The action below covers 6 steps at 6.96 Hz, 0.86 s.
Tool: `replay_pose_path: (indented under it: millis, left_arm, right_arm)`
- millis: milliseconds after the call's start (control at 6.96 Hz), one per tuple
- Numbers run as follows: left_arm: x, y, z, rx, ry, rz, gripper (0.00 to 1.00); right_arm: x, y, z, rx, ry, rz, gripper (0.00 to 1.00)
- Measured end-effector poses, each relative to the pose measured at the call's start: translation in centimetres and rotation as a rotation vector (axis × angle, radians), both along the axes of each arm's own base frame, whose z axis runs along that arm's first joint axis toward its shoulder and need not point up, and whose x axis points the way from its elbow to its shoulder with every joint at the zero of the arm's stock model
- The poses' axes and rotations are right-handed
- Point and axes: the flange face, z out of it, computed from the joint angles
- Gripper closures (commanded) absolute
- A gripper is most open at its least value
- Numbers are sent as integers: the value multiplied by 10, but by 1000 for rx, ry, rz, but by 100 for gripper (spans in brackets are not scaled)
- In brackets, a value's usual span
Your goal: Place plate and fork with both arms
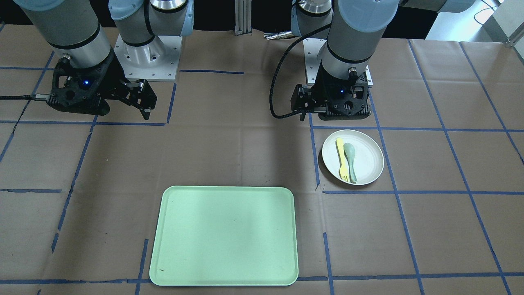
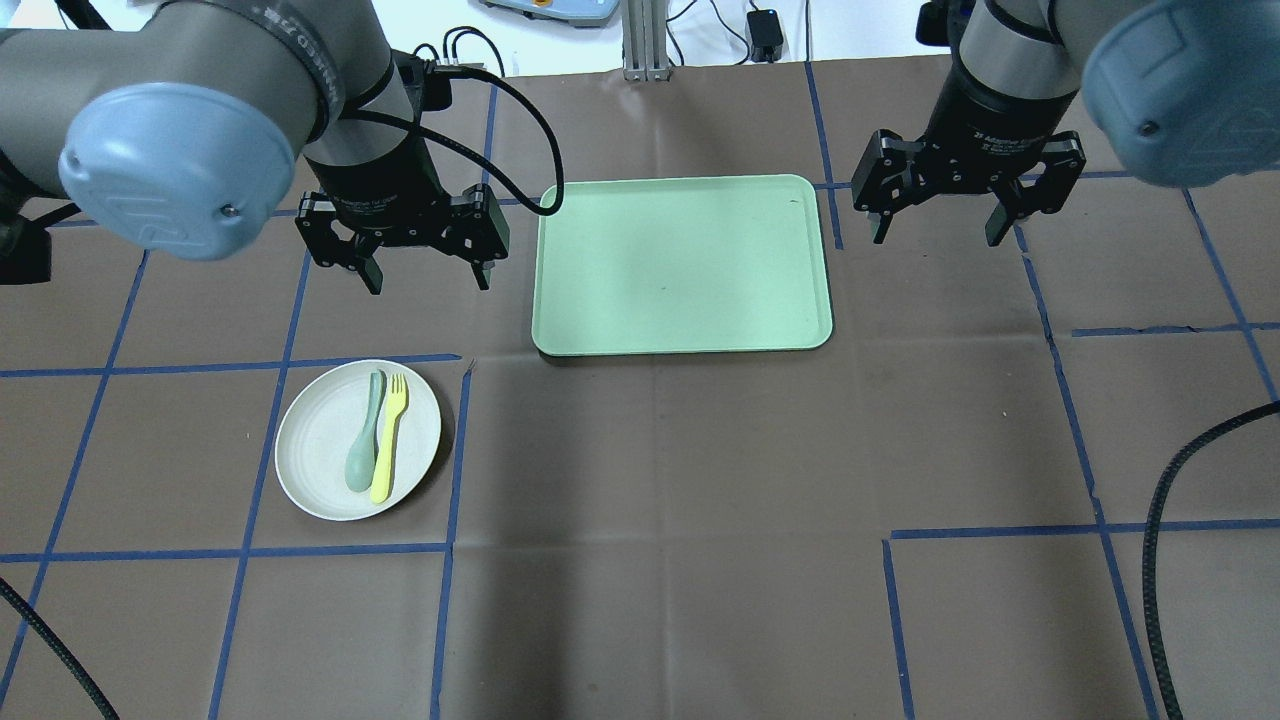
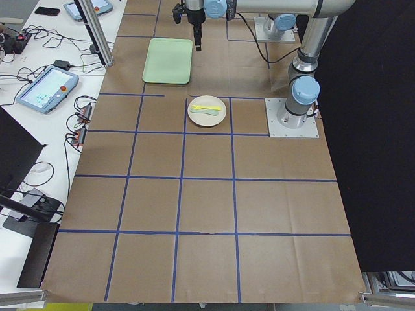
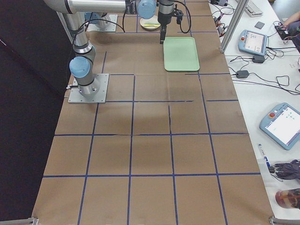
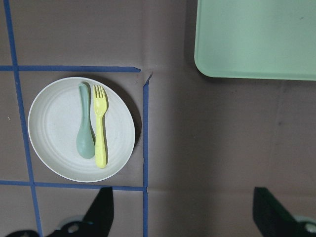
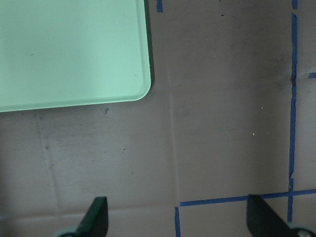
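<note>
The plate lies flat on the brown tabletop on the robot's left side, inside a square marked with blue tape, nearer the robot than the tray and well apart from it. The fork lies in the plate with its tines pointing away from the robot, and a grey-green spoon lies just beside it, turned the other way so its bowl is at the robot's end. The fork is on the side of the spoon that faces the tray. The two look pressed close together along their handles, though I cannot tell whether they touch. The light-green tray sits flat in the middle of the tabletop, farther from the robot, with nothing on it. The left tool hangs above the tabletop beyond the plate and beside the tray's left edge, its fingers spread wide and holding nothing. From the left wrist view the plate, fork and spoon show below and to one side, with a corner of the tray at the other. The right tool hangs off the tray's right edge, likewise spread wide and holding nothing. Its wrist view shows a tray corner and bare tabletop crossed by tape
</note>
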Motion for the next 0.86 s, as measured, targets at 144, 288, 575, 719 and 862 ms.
replay_pose_path:
  millis: [144,288,575,719,862]
  left_arm:
    - [3,-1,-1,-1,-18,1,0]
    - [4,-4,-1,-2,-28,-2,0]
    - [5,-11,-1,-4,-34,-12,0]
    - [6,-13,1,-6,-30,-9,0]
    - [7,-14,2,-8,-25,-2,0]
  right_arm:
    - [0,0,0,0,0,0,0]
    - [0,0,0,0,1,0,0]
    - [0,0,-1,1,4,0,0]
    - [0,0,-1,1,5,1,0]
    - [0,0,-1,1,4,1,0]
